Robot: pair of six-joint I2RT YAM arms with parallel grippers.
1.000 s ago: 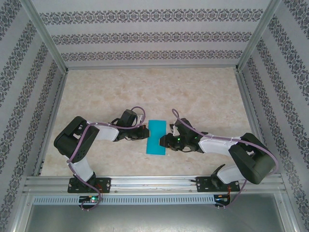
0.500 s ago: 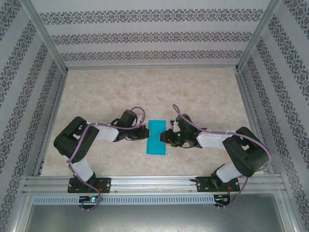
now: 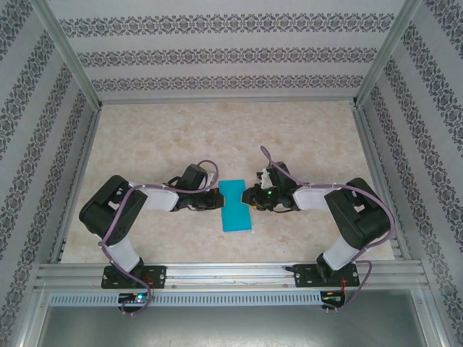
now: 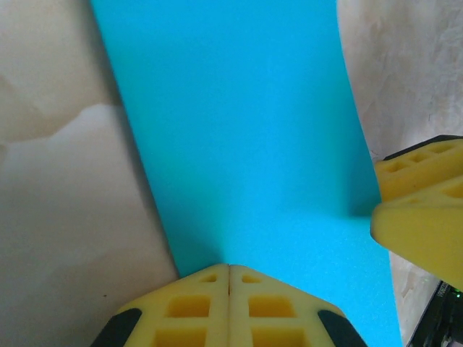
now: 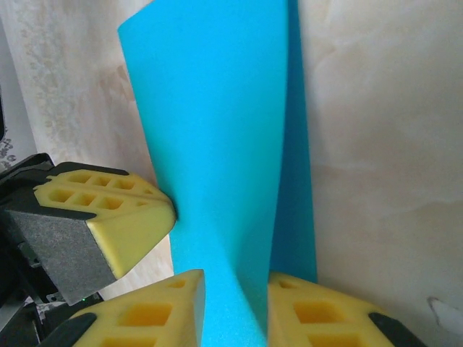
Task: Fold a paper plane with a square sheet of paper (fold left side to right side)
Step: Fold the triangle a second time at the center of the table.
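The square sheet of paper [image 3: 236, 207] is turquoise and lies on the table as a narrow folded strip, pinched in at its middle. My left gripper [image 3: 219, 202] is shut, and its tips [image 4: 229, 267] press on the sheet's [image 4: 246, 130] left edge. My right gripper [image 3: 250, 198] is at the right edge. Its jaws stand a little apart [image 5: 235, 289], and a raised layer of the sheet [image 5: 217, 108] arches up between them over the flat lower layer [image 5: 296, 202]. The left gripper's finger [image 5: 108, 217] sits just across. The paper plane is out of view.
The beige marbled tabletop [image 3: 217, 137] is walled by patterned panels on three sides. An aluminium rail [image 3: 231, 275] with both arm bases runs along the near edge.
My right gripper has slid toward the far wall along the sheet's right edge and its jaws have narrowed. The sheet's middle has drawn inward. The left gripper has stayed put.
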